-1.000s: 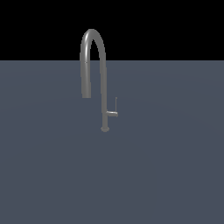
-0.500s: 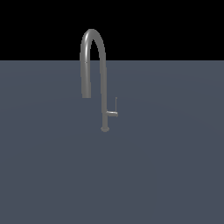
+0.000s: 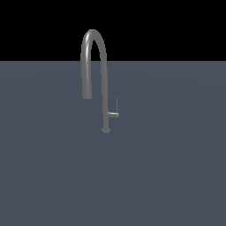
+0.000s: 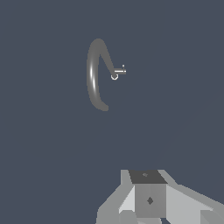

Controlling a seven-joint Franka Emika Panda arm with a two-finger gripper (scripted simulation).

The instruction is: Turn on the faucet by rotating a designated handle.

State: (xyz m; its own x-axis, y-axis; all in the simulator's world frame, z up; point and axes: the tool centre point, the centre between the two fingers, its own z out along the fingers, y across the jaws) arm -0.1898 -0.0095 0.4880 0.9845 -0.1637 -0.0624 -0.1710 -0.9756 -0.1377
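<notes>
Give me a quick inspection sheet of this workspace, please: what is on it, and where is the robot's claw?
Surface: plain dark grey-blue floor, bare around the tap.
Job's things: faucet standing upright, arched spout turned down toward the exterior view's left; handle sticks out of the stem toward the exterior view's right, thin rod pointing up.
Clutter: nothing seen.
Claw: absent from the exterior view; the wrist view shows only grey blocky parts, well apart from the faucet; open or shut cannot be told.
Cables: nothing seen.
Surroundings: black background.
</notes>
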